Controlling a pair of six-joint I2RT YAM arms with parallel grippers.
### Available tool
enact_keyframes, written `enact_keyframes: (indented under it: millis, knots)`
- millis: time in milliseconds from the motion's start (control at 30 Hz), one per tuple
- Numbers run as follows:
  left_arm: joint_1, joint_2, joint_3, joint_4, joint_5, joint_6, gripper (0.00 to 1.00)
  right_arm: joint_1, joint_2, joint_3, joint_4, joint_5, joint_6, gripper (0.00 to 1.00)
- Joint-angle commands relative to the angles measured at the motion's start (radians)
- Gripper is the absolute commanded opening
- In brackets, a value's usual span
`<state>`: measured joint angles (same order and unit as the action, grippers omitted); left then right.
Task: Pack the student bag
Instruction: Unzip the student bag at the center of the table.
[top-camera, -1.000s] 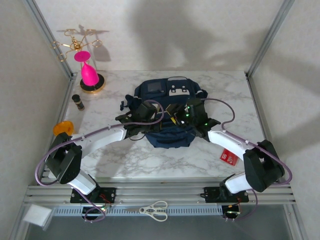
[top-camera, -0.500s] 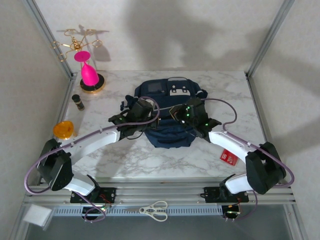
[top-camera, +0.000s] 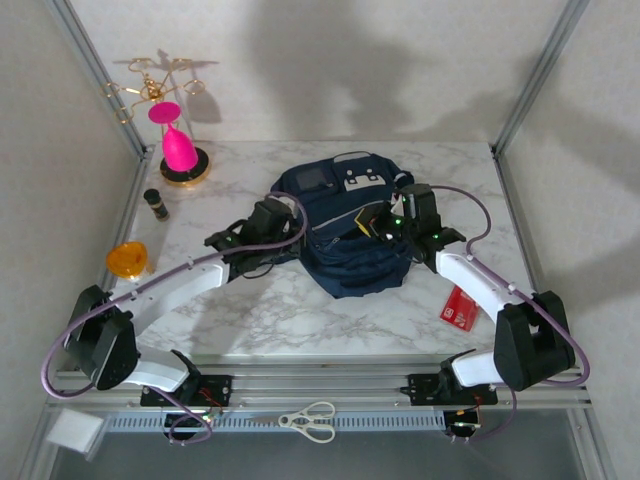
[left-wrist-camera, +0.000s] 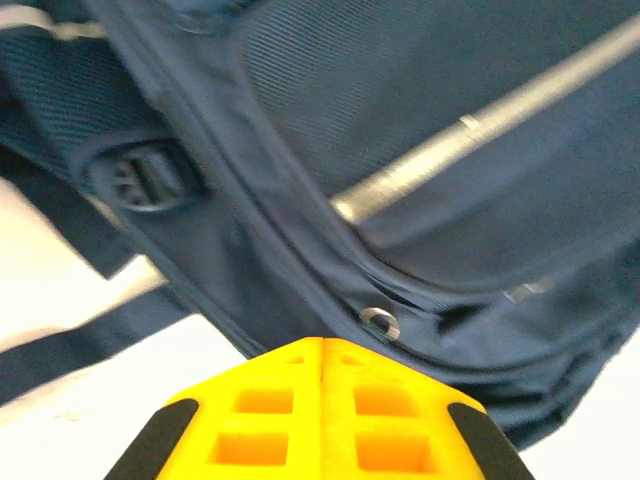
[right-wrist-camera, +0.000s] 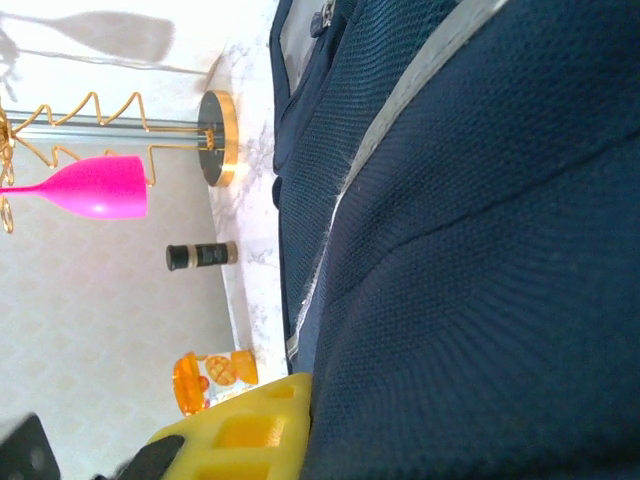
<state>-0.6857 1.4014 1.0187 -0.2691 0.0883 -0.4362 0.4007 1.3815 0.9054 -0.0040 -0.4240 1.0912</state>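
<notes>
Both arms reach forward over the table, elbows out, wrists angled inward toward each other. The left gripper (left-wrist-camera: 322, 352) has its 2 yellow fingers pressed flat together. The right gripper (top-camera: 375, 222) is clamped on fabric of the student bag (top-camera: 350, 268).

R pincer (top-camera: 368, 222) shut on student bag (top-camera: 350, 265); L pincer (left-wrist-camera: 322, 348) backed left.

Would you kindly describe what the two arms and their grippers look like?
Both the left arm and right arm have white tubular links, bulky black joints and a looping purple cable. Green lights glow at the right wrist. The left gripper and right gripper's fingers are yellow, with square recesses and black side pieces.
</notes>
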Motion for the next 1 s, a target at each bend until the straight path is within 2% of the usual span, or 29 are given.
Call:
enact_keyframes:
  millis: [0, 67, 200, 300, 533, 600, 733, 867, 967]
  knots:
    - [-0.037, -0.032, -0.042, 0.109, 0.091, 0.04, 0.0, -0.007, -0.025, 0.034, 0.032, -0.044, -0.019, 0.0]
    - [-0.04, -0.013, -0.04, 0.107, 0.09, 0.062, 0.03, -0.009, -0.023, 0.042, 0.034, -0.049, -0.001, 0.0]
    - [-0.059, 0.001, -0.054, 0.166, 0.108, 0.113, 0.18, -0.011, -0.045, 0.034, 0.038, -0.018, 0.067, 0.0]
    - [-0.077, 0.034, -0.033, 0.165, 0.125, 0.152, 0.26, -0.014, -0.064, 0.036, 0.049, -0.001, 0.095, 0.0]
    - [-0.087, 0.129, 0.054, 0.095, 0.14, 0.192, 0.36, -0.014, -0.057, 0.067, 0.036, 0.001, 0.087, 0.0]
    - [-0.089, 0.134, 0.06, 0.11, 0.113, 0.189, 0.37, -0.014, -0.056, 0.059, 0.042, 0.002, 0.088, 0.0]
    - [-0.089, 0.151, 0.101, 0.083, 0.053, 0.201, 0.46, -0.014, -0.051, 0.043, 0.051, 0.001, 0.093, 0.0]
    - [-0.089, 0.184, 0.154, 0.027, -0.011, 0.203, 0.47, -0.016, -0.04, 0.035, 0.063, -0.009, 0.097, 0.0]
    - [-0.093, 0.2, 0.161, 0.049, 0.073, 0.215, 0.48, -0.015, -0.034, 0.03, 0.082, -0.013, 0.104, 0.0]
